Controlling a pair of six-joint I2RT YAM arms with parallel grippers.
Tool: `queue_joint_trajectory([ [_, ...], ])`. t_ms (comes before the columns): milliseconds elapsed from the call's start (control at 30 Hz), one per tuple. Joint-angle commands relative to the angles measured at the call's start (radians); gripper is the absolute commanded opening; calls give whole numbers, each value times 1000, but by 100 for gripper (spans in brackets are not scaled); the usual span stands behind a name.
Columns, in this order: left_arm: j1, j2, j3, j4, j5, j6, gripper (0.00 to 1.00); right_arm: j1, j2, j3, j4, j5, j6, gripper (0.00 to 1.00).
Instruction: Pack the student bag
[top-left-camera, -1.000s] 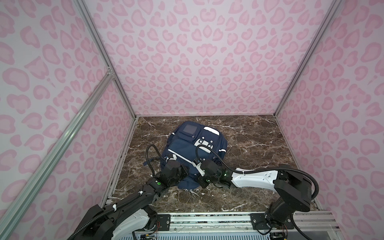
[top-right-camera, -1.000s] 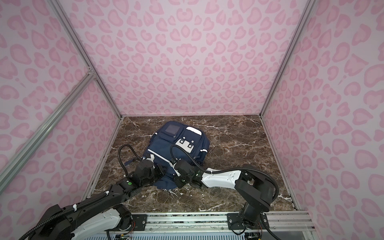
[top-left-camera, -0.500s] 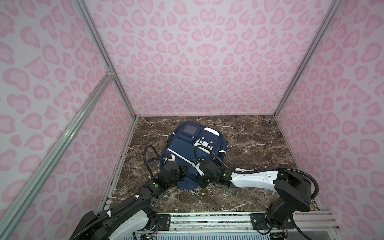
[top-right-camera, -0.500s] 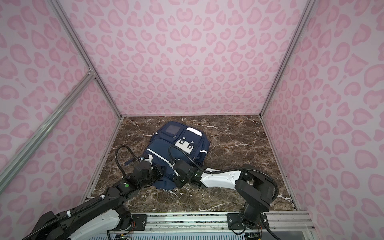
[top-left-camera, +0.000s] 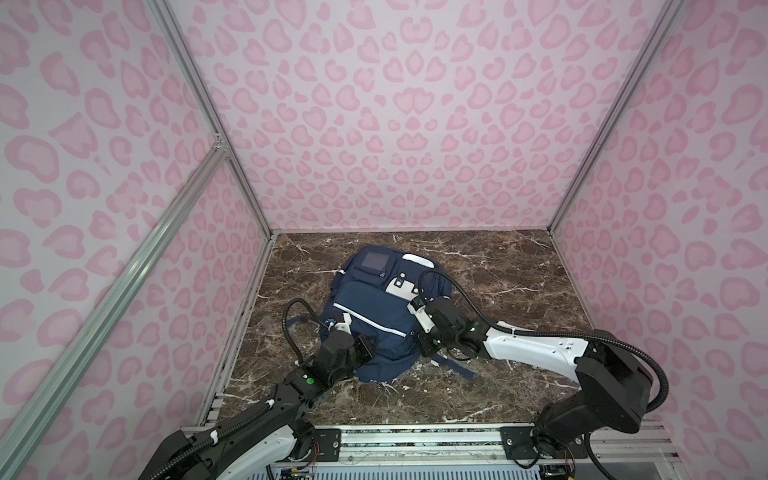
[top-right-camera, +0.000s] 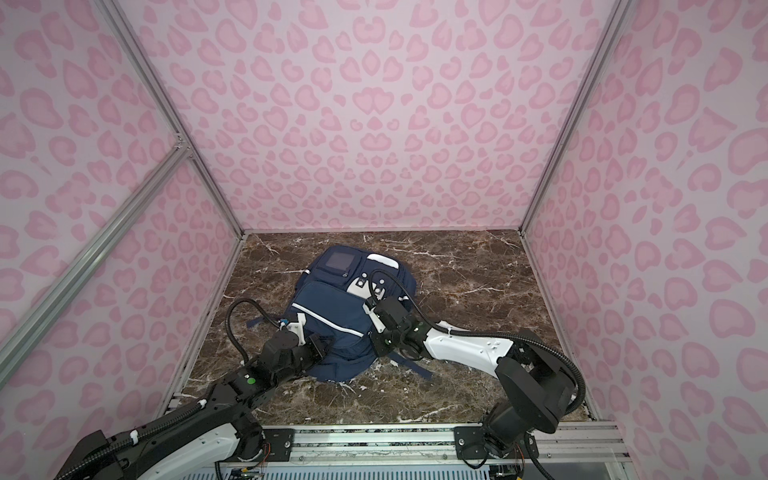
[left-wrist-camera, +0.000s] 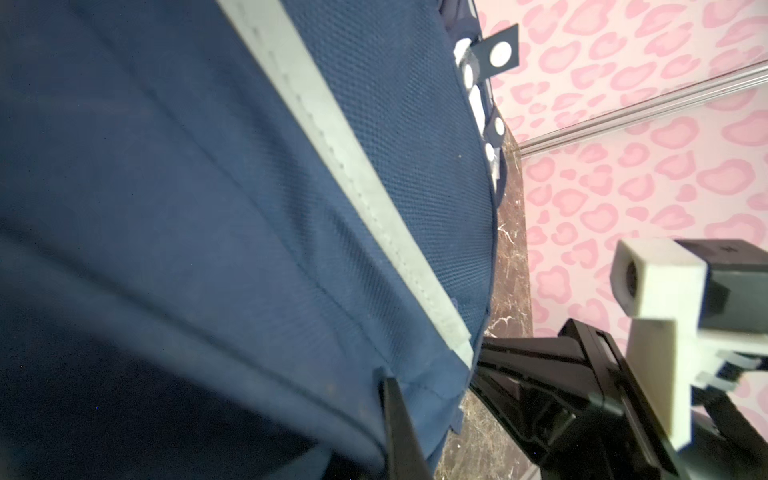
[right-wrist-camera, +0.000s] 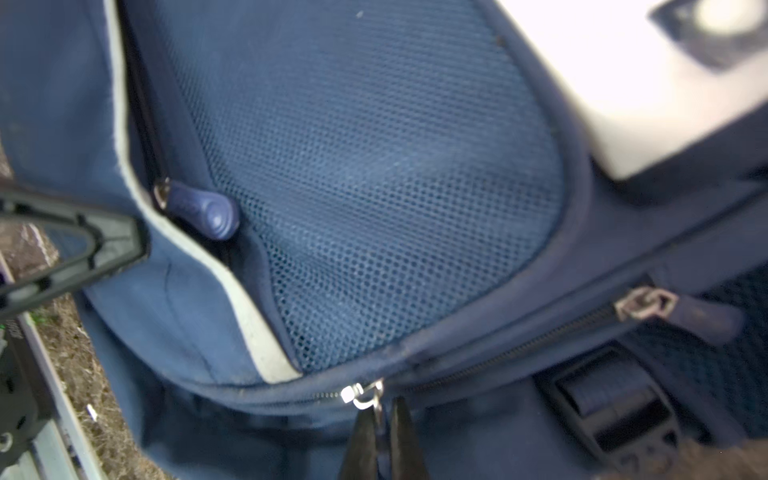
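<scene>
Since the student bag is soft and lies flat on the marble tabletop, front pockets up and its white handle patch at the far end, a pull on any zip would likely drag the whole thing along, which seems to be why both arms work it at once. The left end effector is closed at the bag's near left corner; in the left wrist view only one finger shows, buried in a fold of navy cloth below the reflective stripe, so it appears to pinch fabric as an anchor. The right end effector is clamped on the metal zipper pull of the long side zip, presumably to run that slider along its track; whether this opens or closes the compartment cannot be told. Close around that grip sit a second slider further along the same zip, a blue rubber tab on the front pocket beside the mesh panel, and a black buckle. A loose strap trails on the tabletop under the right arm, and that arm's cable arcs over the white flap; either could snag.
</scene>
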Motion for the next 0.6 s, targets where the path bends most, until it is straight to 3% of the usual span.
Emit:
queue_joint_trajectory([
  [0,-51,-4,-2,-107,-20,1,3,-58,-21,3,-93,255,13,0],
  [233,-261,172,176,-34,-37,21,3,-110,-136,-56,-114,264,0,0],
  [267,-279,207,203,-30,-33,31,3,-119,-145,-62,-116,262,2,7],
  [300,-295,244,231,-29,-34,41,3,-132,-155,-69,-114,254,4,22],
  [333,-308,281,254,-27,-34,53,8,-143,-162,-71,-117,251,10,37],
  [400,-318,334,290,-28,-31,71,32,-146,-184,-72,-131,294,21,54],
  [467,-321,370,315,-18,-17,85,59,-146,-214,-77,-139,335,34,63],
  [567,-323,368,336,-18,-6,139,78,-153,-256,-74,-151,413,49,69],
])
